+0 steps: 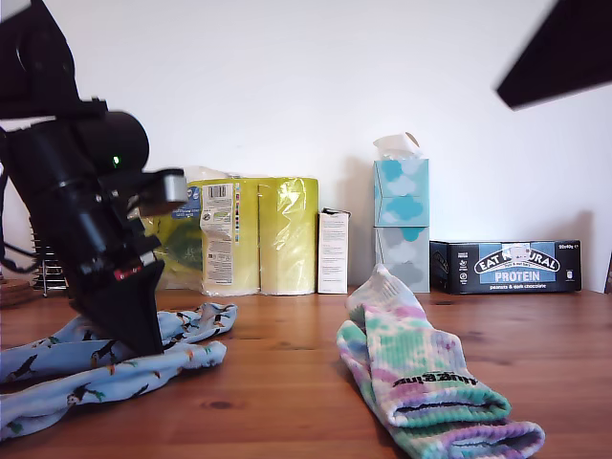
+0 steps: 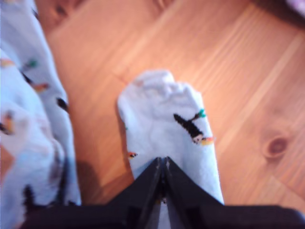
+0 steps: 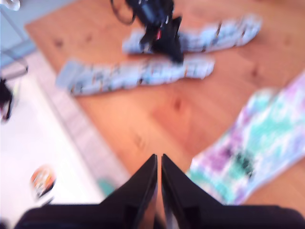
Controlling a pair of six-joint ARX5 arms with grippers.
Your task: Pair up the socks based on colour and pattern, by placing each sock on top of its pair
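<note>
With first pincer pinched on one bird-print sock beside its twin on the bench, best lifted clear, then draped squarely over the twin; second pincer aloft, apparently closed empty, above tie-dye socks.

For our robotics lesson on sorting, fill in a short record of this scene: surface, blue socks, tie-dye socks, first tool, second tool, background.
surface: wooden table
blue socks: two bird-print socks side by side, not stacked
tie-dye socks: pastel pair lying together at the exterior view's right
first tool: my first gripper, shut on one blue sock's end
second tool: my second gripper, raised, shut, holding nothing
background: tissue boxes, protein bar box
</note>
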